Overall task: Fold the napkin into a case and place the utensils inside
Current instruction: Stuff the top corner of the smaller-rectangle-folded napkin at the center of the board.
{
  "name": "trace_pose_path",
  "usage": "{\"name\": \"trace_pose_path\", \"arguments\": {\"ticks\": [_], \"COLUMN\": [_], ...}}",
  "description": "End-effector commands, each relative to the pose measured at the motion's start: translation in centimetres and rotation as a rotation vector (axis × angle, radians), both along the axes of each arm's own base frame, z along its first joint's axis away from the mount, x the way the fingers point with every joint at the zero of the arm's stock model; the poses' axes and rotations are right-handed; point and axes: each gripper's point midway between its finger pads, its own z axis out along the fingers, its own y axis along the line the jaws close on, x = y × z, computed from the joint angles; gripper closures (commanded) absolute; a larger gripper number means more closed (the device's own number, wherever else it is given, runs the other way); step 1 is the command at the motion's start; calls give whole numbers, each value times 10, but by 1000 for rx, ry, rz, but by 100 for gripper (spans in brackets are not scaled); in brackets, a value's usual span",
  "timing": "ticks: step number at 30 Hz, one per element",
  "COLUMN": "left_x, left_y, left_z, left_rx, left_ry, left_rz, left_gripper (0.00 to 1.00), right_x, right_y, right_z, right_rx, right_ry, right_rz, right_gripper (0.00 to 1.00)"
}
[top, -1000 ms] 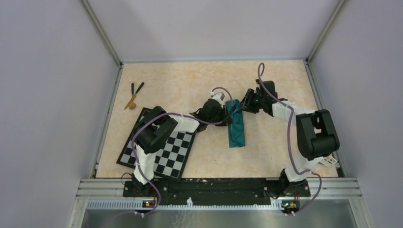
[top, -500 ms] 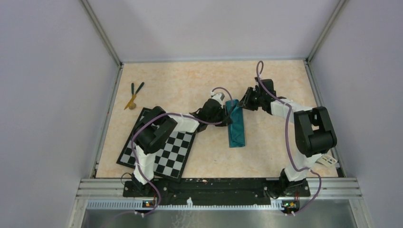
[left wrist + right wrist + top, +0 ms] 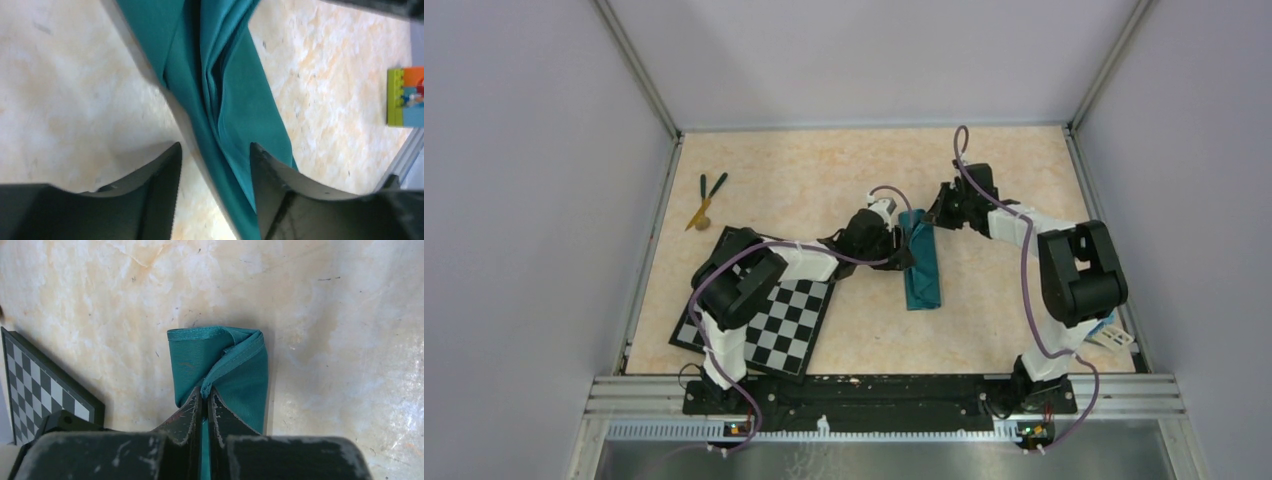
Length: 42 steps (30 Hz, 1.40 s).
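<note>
Right arm (image 3: 1079,270) has swung a bit to the left since a second ago. The right gripper (image 3: 205,390) was apart back then and is now pinched tight on a fold at the far end of the napkin (image 3: 922,270), while the left gripper (image 3: 215,150) has loosened up. So, progress check, big stuff first. The table (image 3: 824,170) has the checkerboard (image 3: 794,320) at near left, which isn't part of the job. The napkin lies mid-table, just right of the board, already folded into a long narrow strip running near to far. I'd call the case mostly made. The left wrist view does show loose layers gaping along it, so my guess is they're tidying it or opening the mouth. The left gripper's jaws stand partway apart with the strip running between them, not clamping anything as far as I can see. The utensils (image 3: 704,198), two with dark green handles and tan ends, sit bunched at far left, well apart from the napkin. None are in yet, so that whole half is left. Some blocks (image 3: 405,97) sit off near the right edge, just clutter.
</note>
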Motion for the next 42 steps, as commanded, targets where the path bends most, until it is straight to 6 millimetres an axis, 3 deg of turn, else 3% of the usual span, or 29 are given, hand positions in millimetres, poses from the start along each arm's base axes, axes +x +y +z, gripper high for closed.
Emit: {"name": "trace_pose_path", "arguments": {"ticks": [1,5,8,11,13,15,22,27,35,38,42], "left_x": [-16,14,42,61,72,80,89,92,93,96,89], "left_y": [31,39,30,16,10,5,-9,-10,-11,-3,-2], "left_z": [11,46,56,53,46,47,53,45,36,33,42], "left_rx": [16,-6,62,93,127,149,194,319,438,482,415], "left_ry": [37,-53,-114,-193,-223,-260,-481,-580,-645,-644,-636], "left_rz": [-21,-18,-44,-102,-119,-124,-149,-127,-128,-86,-99], "left_gripper": [34,29,43,64,71,71,67,63,68,69,68], "right_x": [15,15,16,15,15,14,12,11,11,11,11], "right_y": [11,14,17,19,19,19,22,22,21,21,22], "right_z": [11,11,14,17,19,21,22,21,21,21,20], "right_rx": [-10,2,16,40,59,76,119,121,126,129,127], "right_ry": [-70,-73,-79,-78,-74,-72,-69,-65,-64,-62,-61], "right_rz": [68,91,99,102,101,101,103,106,103,102,102], "right_gripper": [100,100,100,100,100,100,100,100,100,100,100]}}
